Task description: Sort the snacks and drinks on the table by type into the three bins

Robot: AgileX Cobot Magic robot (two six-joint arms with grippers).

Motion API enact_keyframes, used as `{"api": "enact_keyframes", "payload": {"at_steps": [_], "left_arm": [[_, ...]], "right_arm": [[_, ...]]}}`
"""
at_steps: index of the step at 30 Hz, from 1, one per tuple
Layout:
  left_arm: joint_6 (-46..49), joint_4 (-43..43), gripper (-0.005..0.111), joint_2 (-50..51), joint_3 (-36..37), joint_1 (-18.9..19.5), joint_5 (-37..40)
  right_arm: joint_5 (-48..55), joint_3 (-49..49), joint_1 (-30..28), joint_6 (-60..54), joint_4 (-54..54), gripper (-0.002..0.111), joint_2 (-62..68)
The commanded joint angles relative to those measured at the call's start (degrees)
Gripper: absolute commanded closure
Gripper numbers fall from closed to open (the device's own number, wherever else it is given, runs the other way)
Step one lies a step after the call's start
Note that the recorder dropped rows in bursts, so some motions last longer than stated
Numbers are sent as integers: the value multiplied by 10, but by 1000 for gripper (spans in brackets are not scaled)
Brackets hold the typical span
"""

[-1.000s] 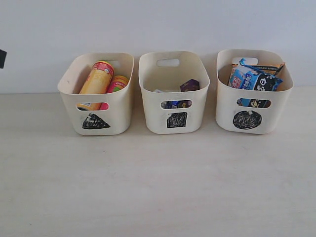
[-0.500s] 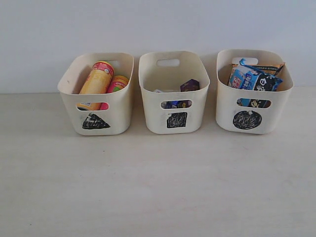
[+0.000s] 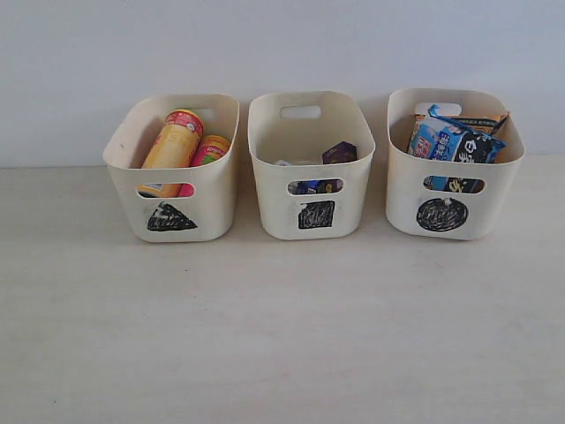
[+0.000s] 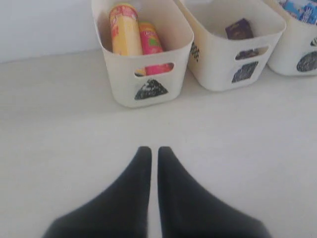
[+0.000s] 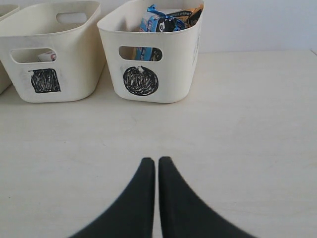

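Observation:
Three cream bins stand in a row at the back of the table (image 3: 282, 327). The triangle bin (image 3: 173, 216) holds the yellow chip tube (image 3: 174, 143) and the pink chip tube (image 3: 208, 150). In the square bin (image 3: 316, 215) lie the dark purple carton (image 3: 339, 152) and a white and blue carton (image 3: 283, 162), mostly hidden. The circle bin (image 3: 441, 215) holds the blue-black packet (image 3: 455, 141) and the orange packet (image 3: 481, 118). My left gripper (image 4: 154, 149) is shut and empty, well short of the triangle bin (image 4: 151, 89). My right gripper (image 5: 156, 160) is shut and empty before the circle bin (image 5: 140, 80).
A plain white wall (image 3: 282, 44) rises directly behind the bins. Neither arm shows in the exterior view. The table's bare front part stretches before the bins.
A dark object at the far left edge of the exterior view one second ago has gone out of sight. Bins and contents have not moved.

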Motion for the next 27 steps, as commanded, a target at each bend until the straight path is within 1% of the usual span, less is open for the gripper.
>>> {"api": "enact_keyframes", "payload": {"at_steps": [1, 4, 7, 9, 13, 17, 22, 27], "left_arm": [[2, -7, 103, -37, 37, 0, -70], [2, -7, 103, -51, 65, 0, -103], [3, -5, 103, -59, 97, 0, -153], [3, 19, 103, -67, 122, 0, -185], [2, 71, 103, -110, 173, 0, -220], [2, 92, 103, -164, 210, 11, -219], [-47, 127, 103, -224, 251, 33, -219], [-56, 125, 103, -264, 290, 49, -219]], "right_arm": [[-3, 3, 1, 0, 0, 109, -3], [-7, 3, 1, 0, 0, 109, -3], [-5, 3, 1, 0, 0, 109, -3], [-5, 3, 1, 0, 0, 109, -3], [-5, 3, 1, 0, 0, 109, -3], [-5, 3, 1, 0, 0, 109, -3], [-5, 3, 1, 0, 0, 109, -3], [-5, 3, 1, 0, 0, 109, -3]]}}
